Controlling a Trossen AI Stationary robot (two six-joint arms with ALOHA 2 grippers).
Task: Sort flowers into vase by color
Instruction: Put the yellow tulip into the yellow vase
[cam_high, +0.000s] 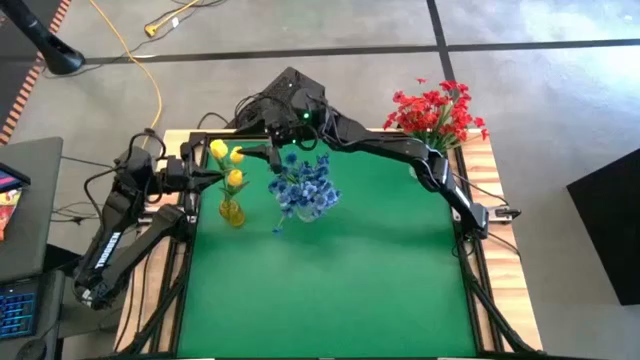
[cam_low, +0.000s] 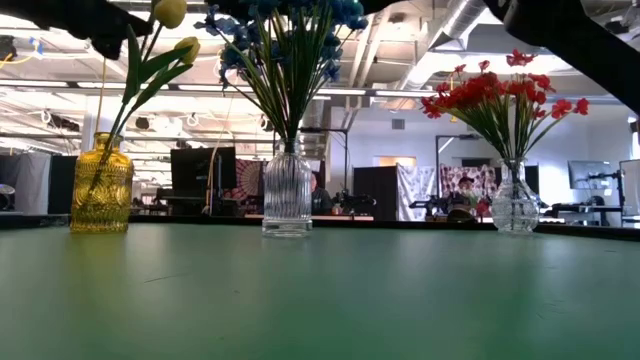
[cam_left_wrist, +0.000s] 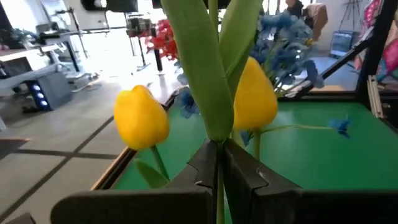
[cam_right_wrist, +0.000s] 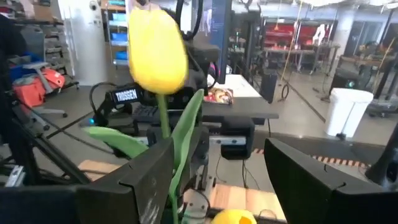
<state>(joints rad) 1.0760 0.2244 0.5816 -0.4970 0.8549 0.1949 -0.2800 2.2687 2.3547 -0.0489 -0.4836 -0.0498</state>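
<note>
High view: yellow tulips (cam_high: 228, 165) stand in amber vase (cam_high: 231, 211), table's (cam_high: 340, 290) left rear.
Left gripper (cam_left_wrist: 219, 171): pinched on a tulip stem.
Right gripper (cam_right_wrist: 217, 168): fingers spread, beside a tulip.

Grey concrete floor (cam_high: 560, 110) with dark seam lines, a yellow cable (cam_high: 135, 60) snaking across it. Bench (cam_high: 330, 270) has a green mat top and pale wood edges. Open industrial hall behind: white ceiling with ducts (cam_low: 450, 25) and strip lights, dark monitors (cam_low: 200, 170), patterned hangings. White bin (cam_right_wrist: 349, 112) on the floor, grey desk (cam_high: 25, 210) at the side.
</note>
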